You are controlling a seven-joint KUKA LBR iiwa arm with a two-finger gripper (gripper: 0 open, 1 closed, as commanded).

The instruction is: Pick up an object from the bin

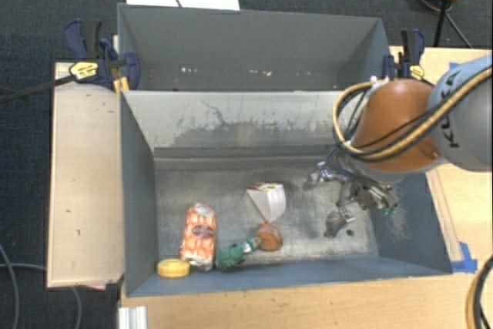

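Observation:
My gripper (pixel 329 201) hangs over the right part of the bin floor, under the arm's orange cover. Its two metal fingers stand apart, so it is open, and nothing is between them. The nearest thing is a white folded packet (pixel 267 200) with a coloured top edge, lying a short way to the gripper's left. Below that packet lies a small round orange-brown thing (pixel 269 240), touching a green object (pixel 233 255) near the front wall.
An orange-and-white patterned packet (pixel 199 236) lies at the front left, with a yellow round cap (pixel 174 267) beside it in the corner. The arm reaches in from the right, above the bin's right wall.

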